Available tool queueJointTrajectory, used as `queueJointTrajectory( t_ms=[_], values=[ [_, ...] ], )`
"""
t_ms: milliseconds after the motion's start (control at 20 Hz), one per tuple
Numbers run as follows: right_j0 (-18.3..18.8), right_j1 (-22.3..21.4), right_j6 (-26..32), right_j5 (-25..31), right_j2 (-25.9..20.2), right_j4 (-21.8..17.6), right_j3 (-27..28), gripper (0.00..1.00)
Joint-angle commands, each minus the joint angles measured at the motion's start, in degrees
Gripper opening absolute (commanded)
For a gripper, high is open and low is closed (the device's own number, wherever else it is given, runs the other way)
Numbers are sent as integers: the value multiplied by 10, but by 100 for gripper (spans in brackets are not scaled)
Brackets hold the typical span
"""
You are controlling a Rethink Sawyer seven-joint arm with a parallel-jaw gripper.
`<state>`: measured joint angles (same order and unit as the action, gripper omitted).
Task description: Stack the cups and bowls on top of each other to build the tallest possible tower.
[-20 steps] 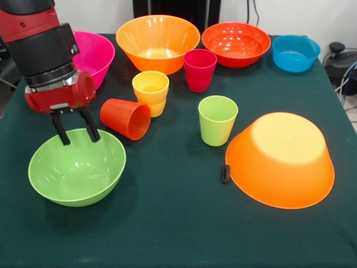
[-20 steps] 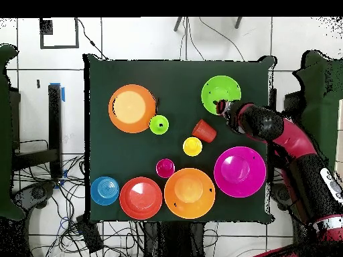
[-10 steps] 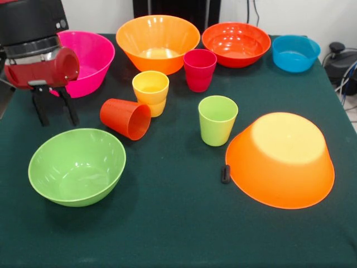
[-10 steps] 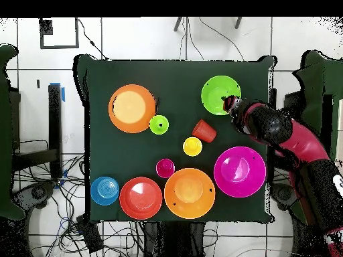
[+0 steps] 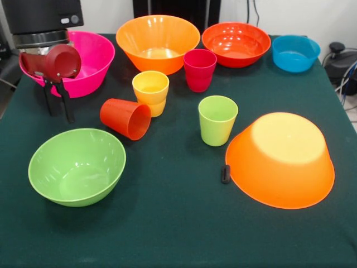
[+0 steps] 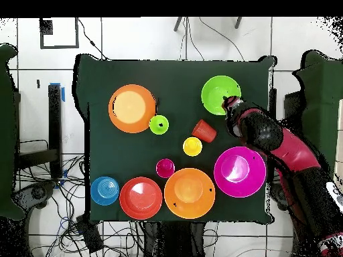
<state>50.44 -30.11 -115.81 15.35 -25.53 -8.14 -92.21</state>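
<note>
My gripper (image 5: 58, 110) is open and empty. It hangs well above the cloth in front of the pink bowl (image 5: 92, 58), behind the upright lime green bowl (image 5: 77, 166) and left of the orange-red cup (image 5: 125, 118), which lies on its side. In the overhead view the gripper (image 6: 231, 104) is at the lime bowl's (image 6: 220, 94) rim. The yellow cup (image 5: 150, 92), crimson cup (image 5: 199, 70) and lime cup (image 5: 217, 119) stand upright mid-table. One orange bowl (image 5: 280, 159) lies upside down at the right. The other orange bowl (image 5: 158, 42), the red-orange bowl (image 5: 236, 43) and the blue bowl (image 5: 295, 53) stand along the back.
A small black object (image 5: 225, 173) lies on the green cloth (image 5: 178, 234) against the upside-down bowl's rim. Cables and dark equipment (image 5: 340, 61) sit off the table's right edge. Nothing is stacked.
My gripper has lifted off the lime bowl's far rim and drawn back toward the pink bowl, turning as it went. No cup or bowl has moved.
</note>
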Motion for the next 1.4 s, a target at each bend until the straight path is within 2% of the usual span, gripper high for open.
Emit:
queueJointTrajectory(
  t_ms=[50,650,1100,1400],
  values=[
    [-19,25,-112,-6,47,31,-55,100],
    [-30,43,-111,-1,67,19,-33,100],
    [-45,74,-146,-79,93,29,-18,100],
    [-39,90,-151,-117,84,39,-28,100]
  ],
)
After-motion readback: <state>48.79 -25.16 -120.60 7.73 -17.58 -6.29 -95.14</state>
